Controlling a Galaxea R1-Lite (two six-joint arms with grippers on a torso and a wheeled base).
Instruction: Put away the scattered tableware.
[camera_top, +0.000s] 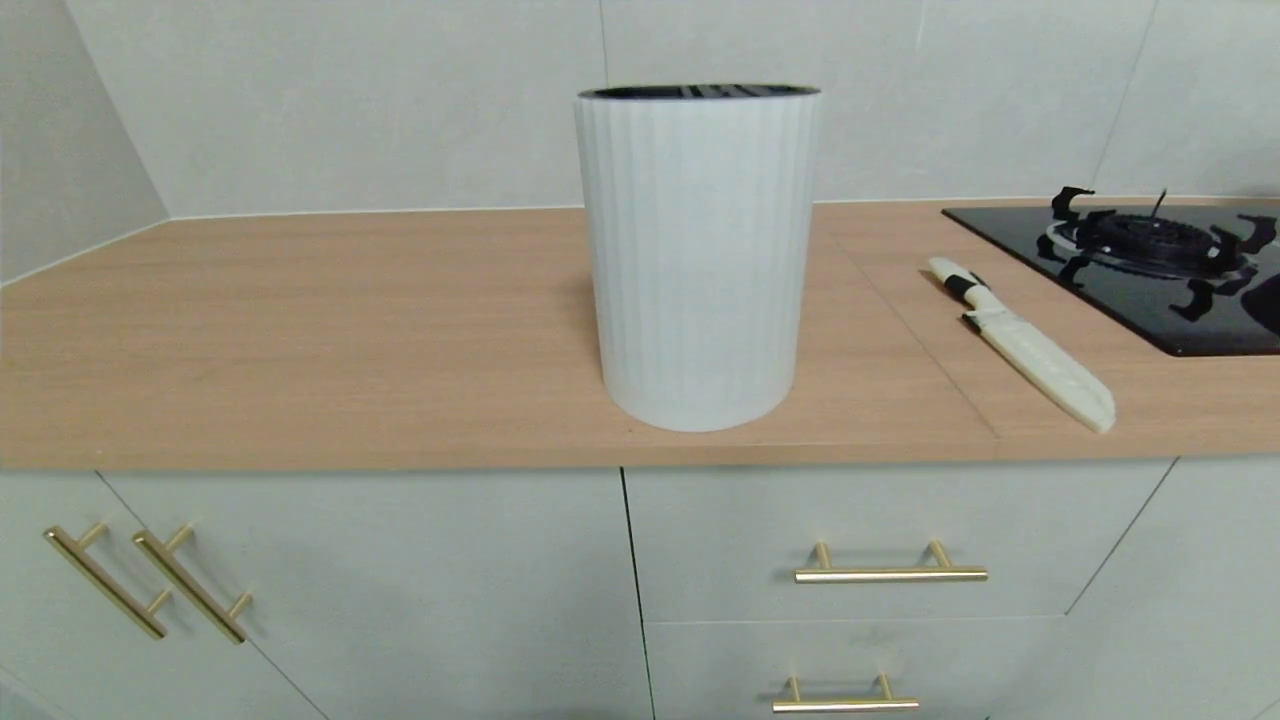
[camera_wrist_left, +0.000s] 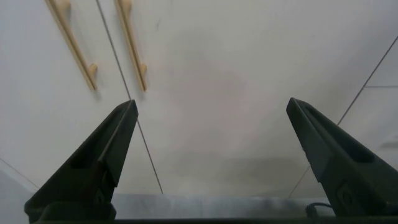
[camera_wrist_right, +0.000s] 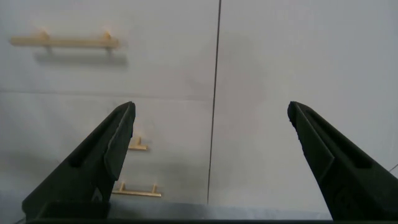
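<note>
Knife (camera_top: 1020, 345) lies flat on the table (camera_top: 300, 330), at 3 o'clock from the holder (camera_top: 698, 260) and well apart from it. White blade, black-and-white handle. The handle end points to roughly 11 o'clock and the blade tip to 5 o'clock, with the tip near the table's front edge. The holder is a tall white ribbed cylinder standing upright mid-table, close to the front edge, with a dark insert showing at its top rim. The black hob (camera_top: 1130, 295) is set into the table at about 2 o'clock from the holder, and the knife sits near the hob's left edge without touching it. Left end effector (camera_wrist_left: 211, 102): fingers spread wide, pale cabinet door (camera_wrist_left: 236, 93) showing in the gap, two brass door handles (camera_wrist_left: 132, 43) off to one side. Right end effector (camera_wrist_right: 211, 106): also spread wide, facing the drawer fronts (camera_wrist_right: 155, 137), a brass drawer pull (camera_wrist_right: 64, 42) in its view and smaller pulls farther off. Below the table in the head view: paired door handles at 7 o'clock from the holder and drawer pulls at 5 o'clock.
</note>
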